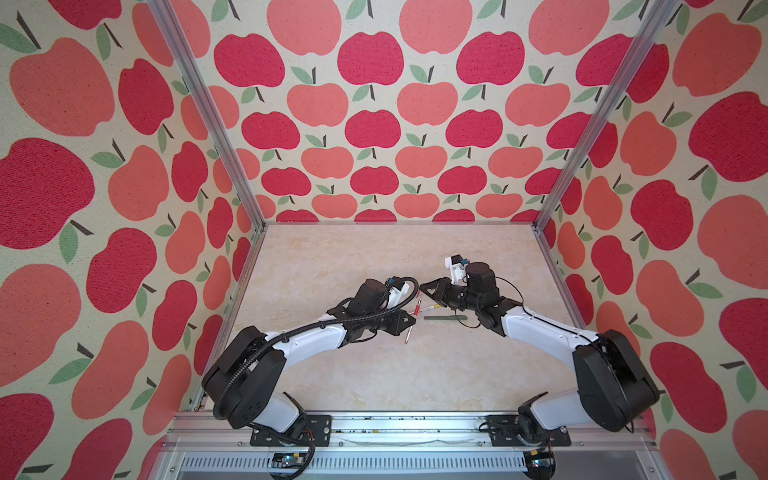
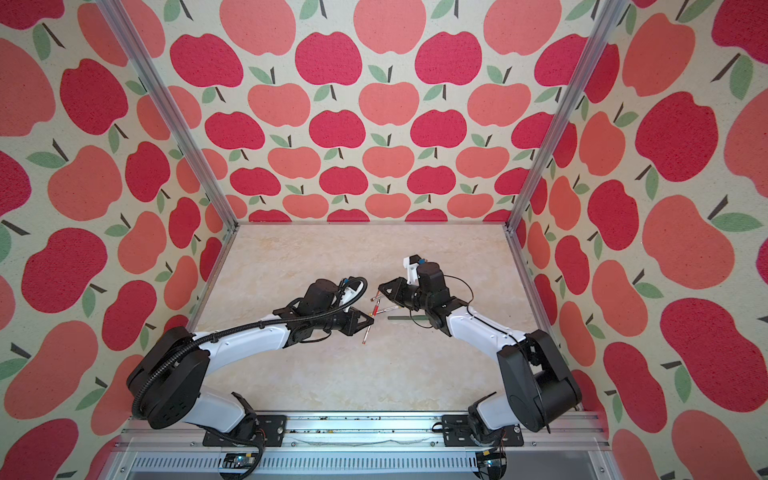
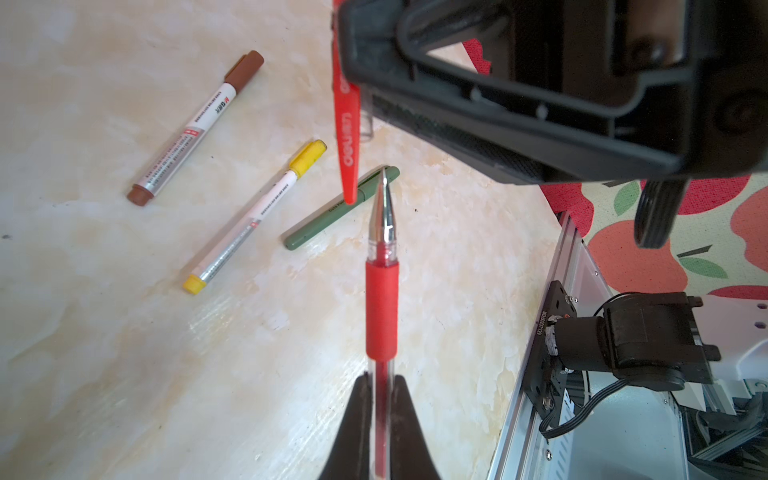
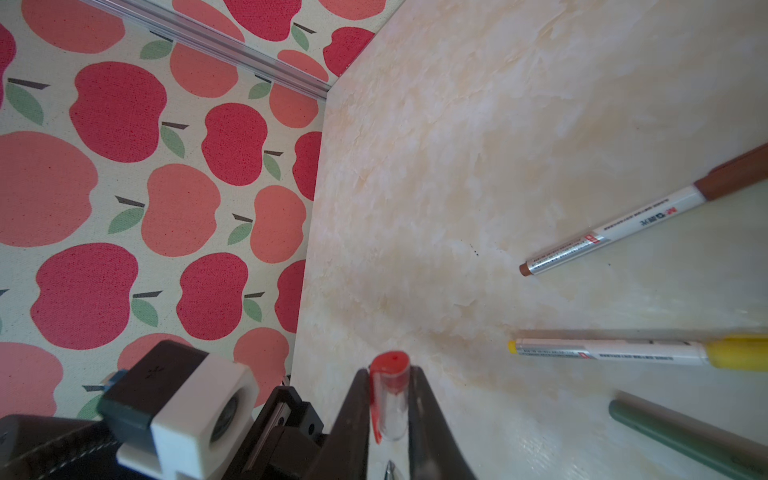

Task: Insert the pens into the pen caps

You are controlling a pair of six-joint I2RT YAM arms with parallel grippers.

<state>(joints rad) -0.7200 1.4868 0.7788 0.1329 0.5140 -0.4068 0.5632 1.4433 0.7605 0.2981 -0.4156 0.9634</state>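
My left gripper [image 3: 381,380] is shut on the clear red pen [image 3: 381,299], gripping its barrel below the red grip. The pen's metal tip points at my right gripper [image 4: 390,374], which is shut on the red pen cap [image 4: 390,399], a clear tube with a red clip [image 3: 347,124]. The tip [image 4: 390,469] sits just short of the cap's open mouth, outside it. In both top views the grippers meet mid-table, left gripper [image 1: 412,322] nearer, right gripper [image 1: 421,286] beyond, with the red pen [image 2: 366,332] between them.
Three capped pens lie on the marble table beside the grippers: a brown-capped one [image 3: 187,133], a yellow-capped one [image 3: 253,216] and a dark green one [image 3: 340,208]. The green pen [image 1: 442,318] lies under the right arm. Apple-print walls enclose the table; a metal rail [image 3: 540,374] runs along the front.
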